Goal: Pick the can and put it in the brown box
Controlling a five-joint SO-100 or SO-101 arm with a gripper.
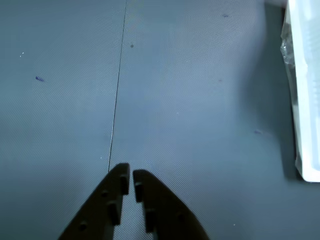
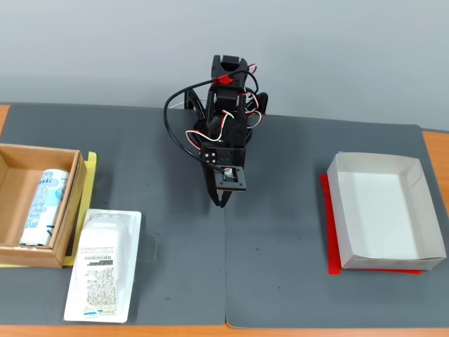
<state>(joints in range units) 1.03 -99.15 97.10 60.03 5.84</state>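
In the fixed view the can (image 2: pixel 43 205), white and light blue, lies lengthwise inside the brown box (image 2: pixel 76 205) at the left edge of the table. My gripper (image 2: pixel 222 202) hangs near the middle of the dark mat, pointing down, well to the right of the box and apart from it. Its fingers are shut with nothing between them. In the wrist view the gripper (image 1: pixel 131 174) shows only bare mat beneath it; the can and the brown box are out of that view.
A flat white labelled plastic package (image 2: pixel 102 267) lies just right of the brown box, also at the wrist view's right edge (image 1: pixel 306 85). A white paper box (image 2: pixel 393 261) on a red sheet stands at the right. A seam (image 1: pixel 117 95) splits the mat.
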